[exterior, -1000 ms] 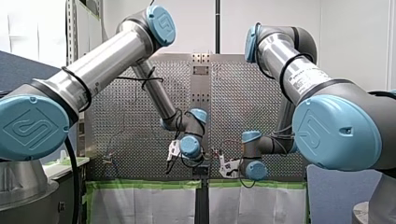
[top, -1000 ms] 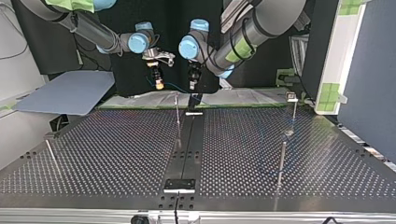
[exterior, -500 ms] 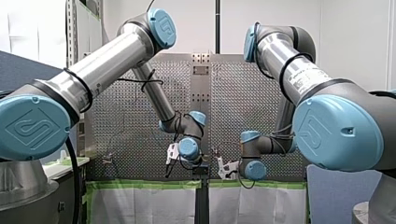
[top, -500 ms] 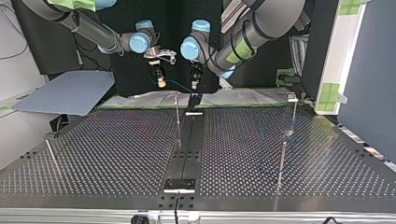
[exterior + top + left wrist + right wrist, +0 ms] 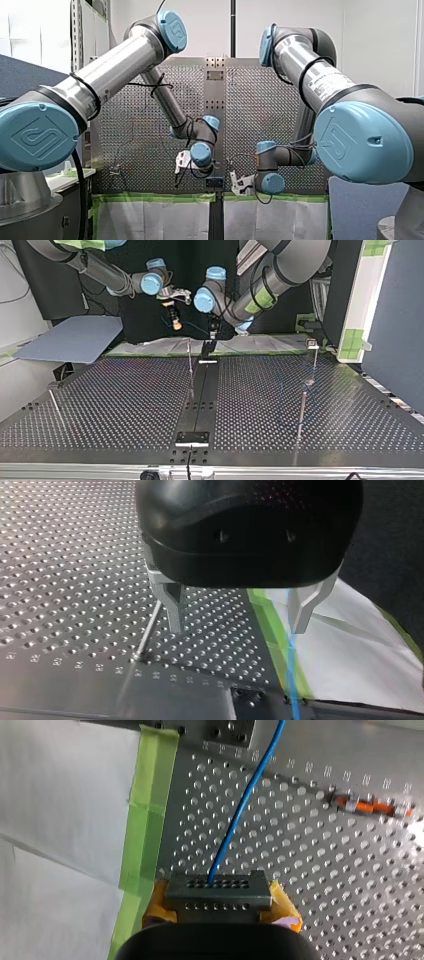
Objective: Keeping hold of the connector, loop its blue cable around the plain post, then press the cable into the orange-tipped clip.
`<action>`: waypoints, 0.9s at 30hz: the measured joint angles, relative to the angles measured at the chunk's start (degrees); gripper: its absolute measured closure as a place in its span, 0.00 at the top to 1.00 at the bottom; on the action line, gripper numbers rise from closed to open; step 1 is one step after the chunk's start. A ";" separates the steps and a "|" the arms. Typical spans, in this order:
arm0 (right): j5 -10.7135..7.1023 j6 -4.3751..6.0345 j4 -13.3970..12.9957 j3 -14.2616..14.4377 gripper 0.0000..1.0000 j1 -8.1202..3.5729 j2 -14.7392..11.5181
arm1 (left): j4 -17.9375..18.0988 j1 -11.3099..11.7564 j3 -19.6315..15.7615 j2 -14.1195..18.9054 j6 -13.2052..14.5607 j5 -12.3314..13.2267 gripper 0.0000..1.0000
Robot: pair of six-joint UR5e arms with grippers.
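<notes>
Our right gripper (image 5: 220, 907) pinches the connector (image 5: 217, 890); our left gripper (image 5: 236, 627) has fingers spread, empty. We judge the blue cable (image 5: 240, 815) may slip off the plain post (image 5: 148, 632) if looped high.

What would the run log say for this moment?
right fingers: shut on connector | left fingers: open, empty | blue cable: apart from plain post | orange-tipped clip: empty

Left hand (image 5: 236, 629) fingers spread, right hand (image 5: 220, 907) clamped on the connector (image 5: 217, 887), both wrists close together
</notes>
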 joint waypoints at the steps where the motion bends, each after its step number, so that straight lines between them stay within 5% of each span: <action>1: -0.26 -0.22 0.00 0.00 0.00 0.10 0.00 | -0.54 -0.10 0.51 0.01 -0.12 0.10 1.00; 13: -1.59 -1.09 -0.05 0.01 0.00 0.36 0.08 | -7.28 -0.63 4.84 0.03 0.42 -2.83 1.00; 27: -0.95 -1.10 0.04 -0.01 0.00 -0.05 0.13 | -15.06 0.21 9.85 -0.04 5.59 1.91 1.00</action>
